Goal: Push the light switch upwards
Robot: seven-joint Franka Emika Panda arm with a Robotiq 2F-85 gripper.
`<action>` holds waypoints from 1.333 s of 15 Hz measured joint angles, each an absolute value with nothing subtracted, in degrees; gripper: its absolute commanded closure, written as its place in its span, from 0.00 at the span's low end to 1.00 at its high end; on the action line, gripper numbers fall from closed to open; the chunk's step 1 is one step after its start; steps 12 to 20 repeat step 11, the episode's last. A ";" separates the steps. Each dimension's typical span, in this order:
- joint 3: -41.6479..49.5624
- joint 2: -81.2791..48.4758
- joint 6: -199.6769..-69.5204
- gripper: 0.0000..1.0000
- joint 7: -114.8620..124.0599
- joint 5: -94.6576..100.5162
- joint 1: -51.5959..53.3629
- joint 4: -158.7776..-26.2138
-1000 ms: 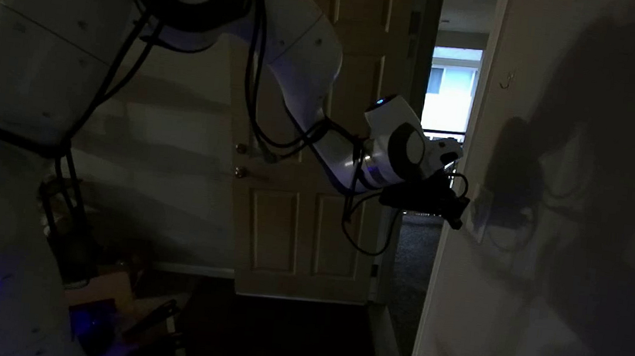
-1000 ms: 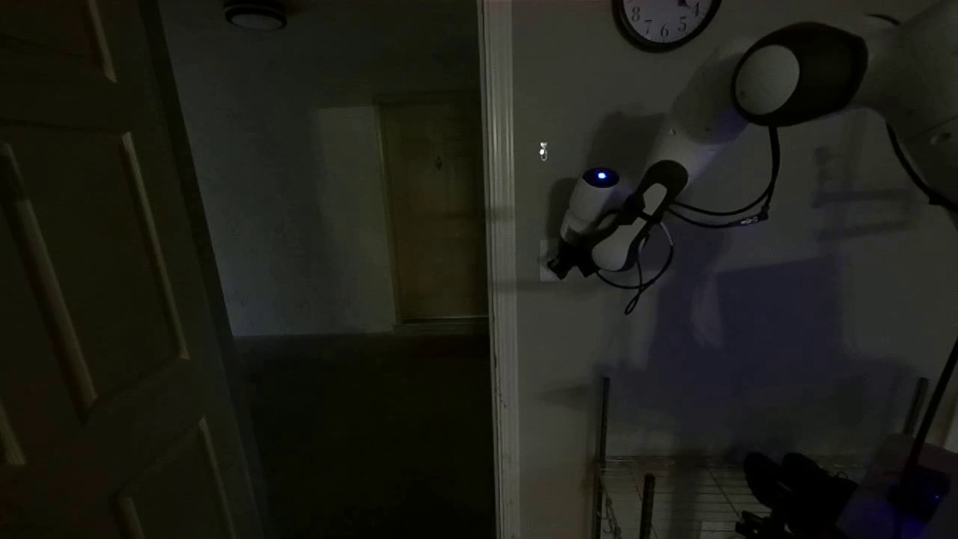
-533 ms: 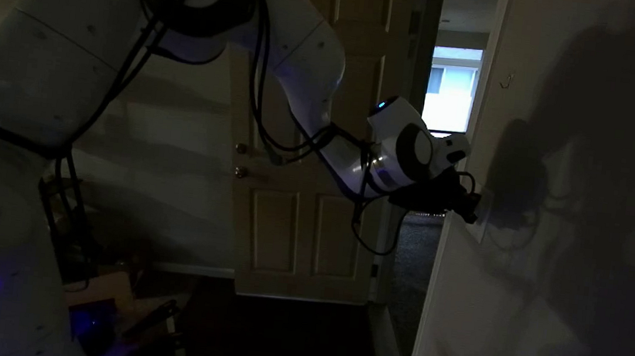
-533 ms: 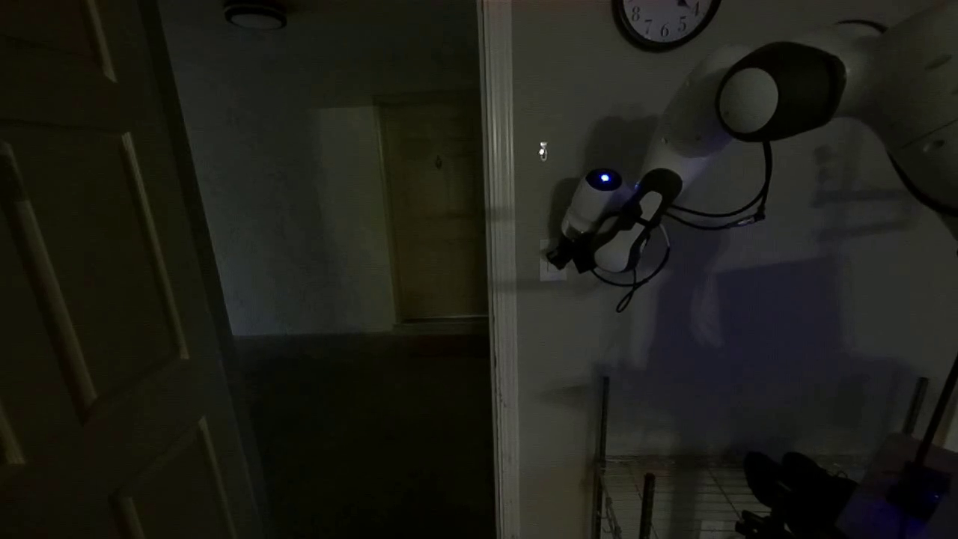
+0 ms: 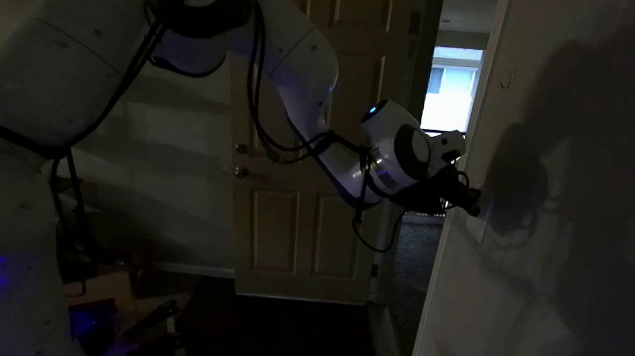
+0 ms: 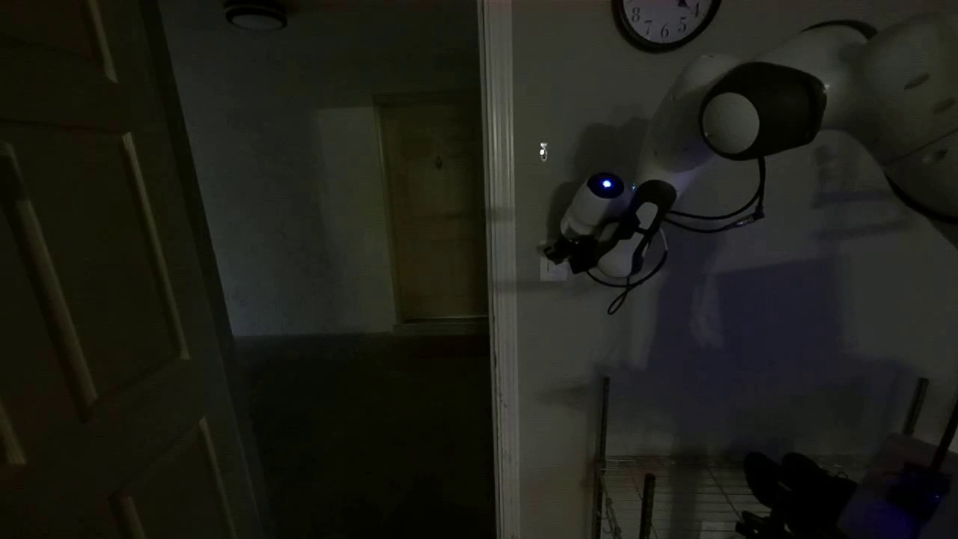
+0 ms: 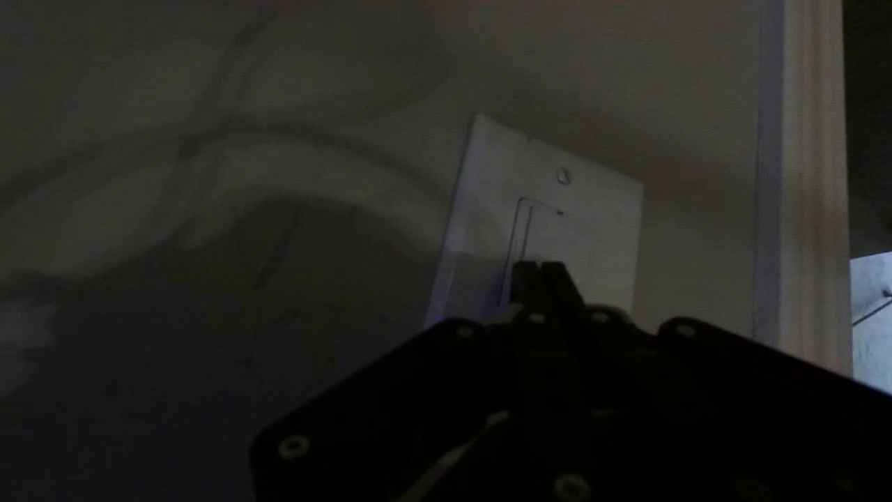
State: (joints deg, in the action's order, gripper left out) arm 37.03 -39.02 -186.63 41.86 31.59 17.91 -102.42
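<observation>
The light switch is a pale upright plate on the wall with a flat rocker. It shows in the wrist view [image 7: 606,230] and in both exterior views [image 5: 479,225] [image 6: 553,272]. My gripper [image 7: 540,266] is shut and empty, its two dark fingertips side by side over the rocker. The fingers hide the lower part of the plate in the wrist view. In both exterior views the gripper's tip [image 5: 474,205] [image 6: 552,253] is at the upper part of the plate. Whether the tips touch the rocker cannot be told in the dim light.
A door frame edge [image 6: 500,299] stands close beside the switch. A small hook [image 6: 543,152] is on the wall above it, and a round clock [image 6: 664,19] hangs higher. A wire rack [image 6: 673,479] stands below. A panelled door [image 5: 303,200] is behind the arm.
The gripper has moved upward along the switch plate and a little closer to the wall. The arm's elbow has come lower. The gripper has stayed shut as far as can be seen.
</observation>
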 measured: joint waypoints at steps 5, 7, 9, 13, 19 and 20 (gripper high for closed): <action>46.53 -43.26 -190.90 0.95 46.49 28.61 25.78 -103.41; 50.34 -45.51 -192.70 0.95 47.28 25.95 29.08 -104.00; 52.41 -47.14 -193.55 0.96 47.76 23.68 31.02 -104.32; 53.43 -48.12 -194.03 0.95 47.81 21.93 32.03 -104.55; 53.43 -48.12 -194.03 0.95 47.81 21.93 32.03 -104.55; 53.43 -48.12 -194.03 0.95 47.81 21.93 32.03 -104.55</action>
